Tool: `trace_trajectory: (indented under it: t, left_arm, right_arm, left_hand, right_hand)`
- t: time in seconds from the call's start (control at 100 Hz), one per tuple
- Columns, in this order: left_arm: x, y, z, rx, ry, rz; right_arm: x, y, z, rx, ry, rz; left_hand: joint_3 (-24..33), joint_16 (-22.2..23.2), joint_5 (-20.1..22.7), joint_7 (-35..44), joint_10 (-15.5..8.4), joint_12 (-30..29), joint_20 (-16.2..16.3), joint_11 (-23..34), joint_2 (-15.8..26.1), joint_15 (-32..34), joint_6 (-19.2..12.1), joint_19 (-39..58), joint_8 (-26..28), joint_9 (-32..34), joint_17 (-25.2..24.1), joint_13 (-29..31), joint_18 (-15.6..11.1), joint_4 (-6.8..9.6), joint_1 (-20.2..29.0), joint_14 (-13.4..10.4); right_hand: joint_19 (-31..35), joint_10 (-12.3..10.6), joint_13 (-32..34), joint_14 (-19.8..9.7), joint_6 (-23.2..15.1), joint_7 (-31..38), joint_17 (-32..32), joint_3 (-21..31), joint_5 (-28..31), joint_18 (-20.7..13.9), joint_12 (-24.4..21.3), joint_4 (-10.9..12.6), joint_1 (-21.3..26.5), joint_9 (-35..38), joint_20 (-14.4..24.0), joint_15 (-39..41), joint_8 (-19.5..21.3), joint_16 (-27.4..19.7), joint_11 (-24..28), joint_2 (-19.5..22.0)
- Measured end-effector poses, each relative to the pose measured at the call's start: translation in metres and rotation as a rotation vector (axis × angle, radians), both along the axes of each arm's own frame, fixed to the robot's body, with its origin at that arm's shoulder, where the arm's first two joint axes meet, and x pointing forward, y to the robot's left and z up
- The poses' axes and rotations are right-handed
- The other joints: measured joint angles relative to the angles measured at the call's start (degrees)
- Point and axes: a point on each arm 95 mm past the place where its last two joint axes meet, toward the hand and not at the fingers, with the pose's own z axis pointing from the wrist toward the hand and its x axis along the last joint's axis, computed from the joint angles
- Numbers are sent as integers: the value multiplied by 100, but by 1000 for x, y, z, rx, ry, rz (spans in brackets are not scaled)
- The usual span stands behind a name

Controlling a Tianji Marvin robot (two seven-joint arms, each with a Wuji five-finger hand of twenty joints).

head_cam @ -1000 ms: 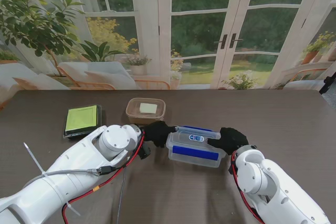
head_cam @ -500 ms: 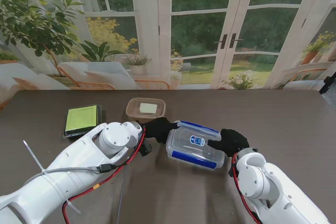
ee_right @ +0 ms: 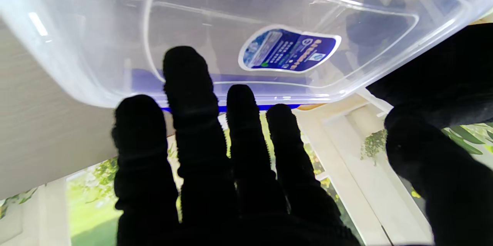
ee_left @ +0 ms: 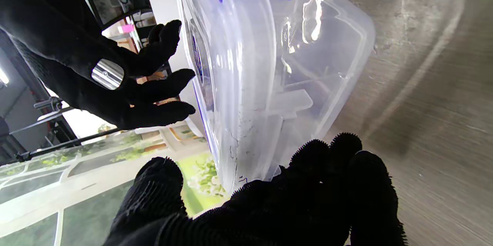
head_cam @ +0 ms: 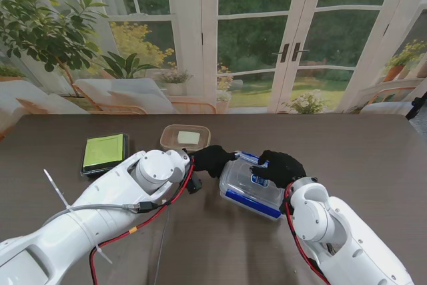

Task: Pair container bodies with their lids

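The left hand [head_cam: 212, 160] grips one end of the clear container [head_cam: 248, 188] (blue-latched, tilted), while the right hand [head_cam: 277, 167] lies spread on its lid.

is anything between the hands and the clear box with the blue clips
Nothing visible. The left hand is against the left end of the clear box, and the right hand lies over its lid by the blue label. The tan container and green pad sit farther from me, apart.

Clear lidded container [head_cam: 250, 188] with blue clips, tilted on the table; open tub [head_cam: 185, 138] farther off.
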Motion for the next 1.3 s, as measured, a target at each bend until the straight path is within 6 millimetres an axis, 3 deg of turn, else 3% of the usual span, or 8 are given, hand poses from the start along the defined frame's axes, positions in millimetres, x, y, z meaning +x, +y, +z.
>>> trace_trajectory:
  t: [0.52, 0.71, 0.73, 0.8, 0.82, 0.9, 1.09, 1.3]
  left_arm:
    - [-19, 4, -11, 19, 12, 15]
    - [-24, 7, -16, 19, 13, 31]
    - [-25, 8, -16, 19, 13, 32]
    - [-26, 9, -18, 21, 15, 34]
    - [-26, 9, -18, 22, 15, 34]
    - [-27, 10, -20, 23, 17, 35]
    - [-29, 11, -21, 23, 24, 42]
    - [-28, 13, -23, 25, 34, 48]
  right_arm:
    - [-5, -37, 17, -278, -55, -104]
    - [-9, -53, 14, -334, 33, -144]
    - [-10, -54, 12, -325, 45, -152]
    - [-13, -57, 8, -314, 93, -157]
    - [-15, -57, 7, -315, 108, -154]
    - [-20, -57, 2, -315, 157, -141]
    - [-27, -53, -7, -257, 195, -132]
    - [-27, -49, -10, -170, 186, -138]
  left_hand:
    - [0, -2, 9, 87, -155, -42, -1, 3, 0, -1, -112, -46, -51, 0, -8, -10, -82, 0, 0, -5]
    - [0, -2, 15, 141, -197, -43, -1, 4, 0, -2, -169, -51, -54, 0, -24, -11, -88, 0, 0, -7]
    - [0, -2, 15, 142, -198, -43, -1, 5, 0, -3, -170, -51, -54, 0, -26, -11, -88, 0, 0, -7]
    - [0, -2, 15, 149, -202, -43, -1, 5, 0, -47, -178, -67, -54, 0, -48, -11, -88, 0, 0, -7]
    - [0, -2, 16, 150, -202, -43, -1, 5, 0, -51, -180, -69, -54, 0, -57, -12, -88, 0, 0, -7]
    - [0, -2, 16, 151, -203, -43, -2, 5, 0, -55, -181, -70, -54, 0, -61, -12, -88, 0, 0, -7]
    - [0, -2, 17, 161, -204, -44, -2, 5, 0, -56, -183, -71, -54, 0, -62, -12, -89, 0, 0, -8]
    - [0, -2, 23, 206, -146, -45, -2, 6, 0, -57, -99, -71, -54, 10, -62, -12, -89, 0, 0, -7]
  right_hand:
    - [0, -17, -9, -6, -136, -12, 0, -13, -46, -3, 0, 0, -8, 0, 0, -2, 1, -2, -4, -1]
    - [0, -35, -10, -68, -132, -100, 1, -55, 196, -66, 0, 0, -158, 1, 0, -20, -10, -2, -10, 4]
    - [0, -35, -10, -69, -127, -79, 1, -312, 220, -66, 0, -8, -182, 2, 0, -21, -21, -2, -12, 19]
    - [-1, -35, -10, -70, -120, -110, 1, -279, 385, -67, 0, -38, -191, 4, 0, -22, -22, -2, -14, 28]
    - [-1, -35, -10, -71, -119, -125, 1, -597, 412, -67, 0, -9, -191, 8, 0, -23, -22, -2, -16, 102]
    - [-1, -35, -10, -71, -113, -120, 1, -540, 636, -68, 0, -19, -239, 13, 0, -24, -24, -2, -17, 165]
    - [-1, -26, -10, -73, 554, -148, 1, -540, 625, -69, 0, -19, -239, 94, 0, -25, -49, -2, -24, 164]
    - [-1, 392, -10, -73, 1113, -173, 1, -532, 684, -69, 0, -20, -230, 147, 0, -53, -59, -2, 23, 164]
